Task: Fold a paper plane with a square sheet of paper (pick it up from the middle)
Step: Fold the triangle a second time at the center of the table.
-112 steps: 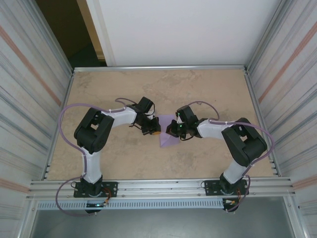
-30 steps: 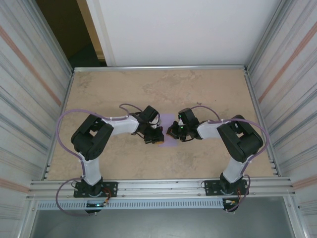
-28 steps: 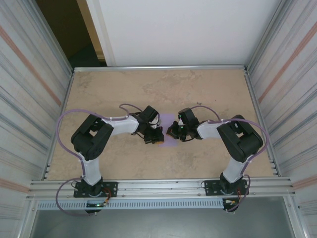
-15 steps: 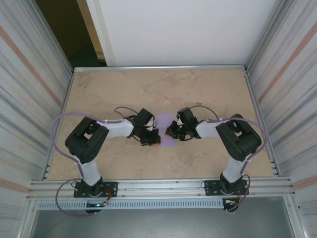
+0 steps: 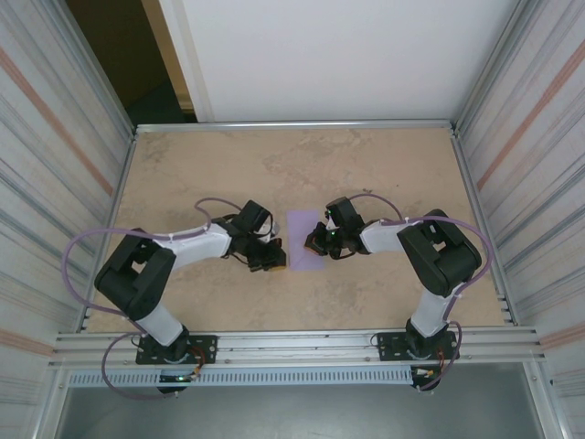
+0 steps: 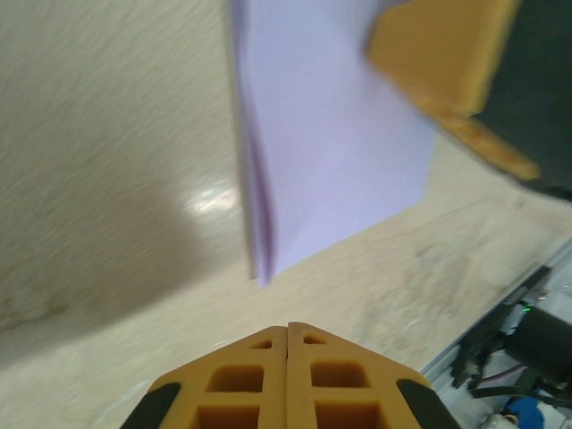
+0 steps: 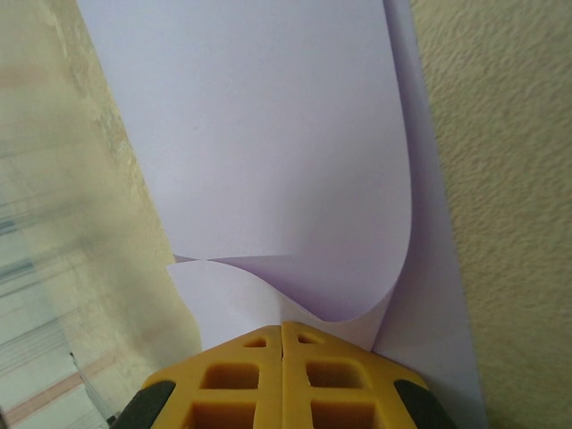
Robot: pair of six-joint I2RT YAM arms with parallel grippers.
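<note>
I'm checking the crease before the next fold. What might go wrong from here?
The top layer of the folded lavender paper sheet curls up at the shut right end effector, so the crease may spring open. The shut left end effector sits apart from the sheet, so nothing steadies that side; a nudge from the right might slide it across the beige table.

Beige tabletop (image 5: 292,165); white wall (image 5: 347,55); ribbed side panels (image 5: 46,155).
</note>
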